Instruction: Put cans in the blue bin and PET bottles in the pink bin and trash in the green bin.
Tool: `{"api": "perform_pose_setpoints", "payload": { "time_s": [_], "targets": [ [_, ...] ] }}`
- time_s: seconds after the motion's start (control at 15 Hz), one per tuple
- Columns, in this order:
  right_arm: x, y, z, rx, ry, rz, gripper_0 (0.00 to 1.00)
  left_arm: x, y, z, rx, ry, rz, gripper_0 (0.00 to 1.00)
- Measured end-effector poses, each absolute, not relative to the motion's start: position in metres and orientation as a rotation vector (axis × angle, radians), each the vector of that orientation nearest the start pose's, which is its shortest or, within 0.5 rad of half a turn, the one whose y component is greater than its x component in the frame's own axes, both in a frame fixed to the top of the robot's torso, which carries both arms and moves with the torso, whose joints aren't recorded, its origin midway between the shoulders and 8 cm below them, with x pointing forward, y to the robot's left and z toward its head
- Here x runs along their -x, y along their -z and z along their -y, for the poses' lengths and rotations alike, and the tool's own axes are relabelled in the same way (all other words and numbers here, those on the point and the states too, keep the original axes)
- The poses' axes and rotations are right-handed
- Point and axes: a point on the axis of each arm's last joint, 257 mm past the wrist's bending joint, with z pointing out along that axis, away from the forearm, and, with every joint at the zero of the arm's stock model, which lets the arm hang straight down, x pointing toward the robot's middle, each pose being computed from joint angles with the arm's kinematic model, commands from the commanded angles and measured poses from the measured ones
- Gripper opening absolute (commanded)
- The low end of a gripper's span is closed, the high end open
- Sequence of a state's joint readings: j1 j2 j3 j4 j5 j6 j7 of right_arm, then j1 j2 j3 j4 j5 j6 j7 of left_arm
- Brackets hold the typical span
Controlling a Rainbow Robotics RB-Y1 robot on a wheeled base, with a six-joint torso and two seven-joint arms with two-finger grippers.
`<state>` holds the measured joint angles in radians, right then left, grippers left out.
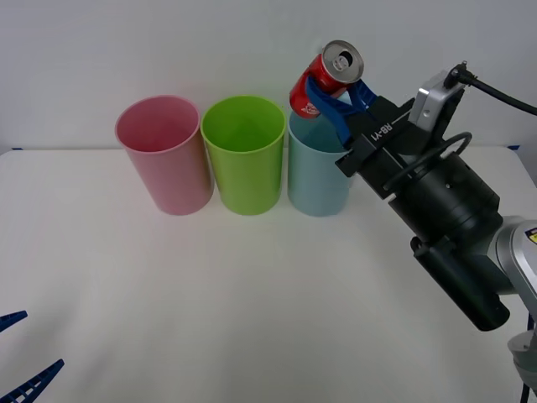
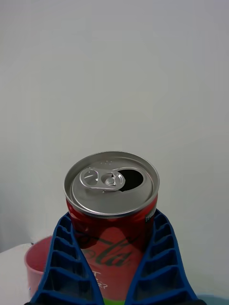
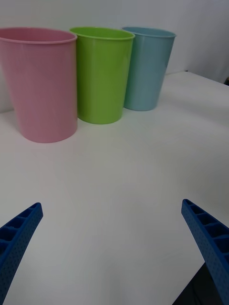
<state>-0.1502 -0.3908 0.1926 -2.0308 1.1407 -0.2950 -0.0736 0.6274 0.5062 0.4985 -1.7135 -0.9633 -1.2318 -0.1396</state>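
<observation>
The left gripper hovers low at the near left of the white table, fingers spread wide. Far across stand the pink bin, green bin and blue bin in a row. The right gripper pinches the red Coca-Cola can, tilted, above the blue bin's rim.

Bright, even light; soft shadows under the bins on the white table.
</observation>
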Motion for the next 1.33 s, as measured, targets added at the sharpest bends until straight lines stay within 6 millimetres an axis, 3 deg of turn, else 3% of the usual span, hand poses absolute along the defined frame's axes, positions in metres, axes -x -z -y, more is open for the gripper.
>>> {"api": "perform_pose_setpoints", "payload": {
  "time_s": [0.27, 0.53, 0.93, 1.33],
  "targets": [
    [-0.521, -0.021, 0.084, 0.454, -0.471, -1.099, 0.0, -0.258, 0.231, -0.347, -0.614, 0.477, -1.664, 1.0],
    [-0.556, -0.011, 0.095, 0.437, -0.407, -1.142, 0.0, -0.258, 0.231, -0.347, -0.614, 0.477, -1.664, 1.0],
    [-0.58, 0.012, 0.109, 0.453, -0.324, -1.197, 0.0, -0.258, 0.231, -0.347, -0.614, 0.477, -1.664, 1.0],
    [-0.588, 0.038, 0.114, 0.494, -0.269, -1.243, 0.0, -0.258, 0.231, -0.347, -0.614, 0.477, -1.664, 1.0]
  ]
}}
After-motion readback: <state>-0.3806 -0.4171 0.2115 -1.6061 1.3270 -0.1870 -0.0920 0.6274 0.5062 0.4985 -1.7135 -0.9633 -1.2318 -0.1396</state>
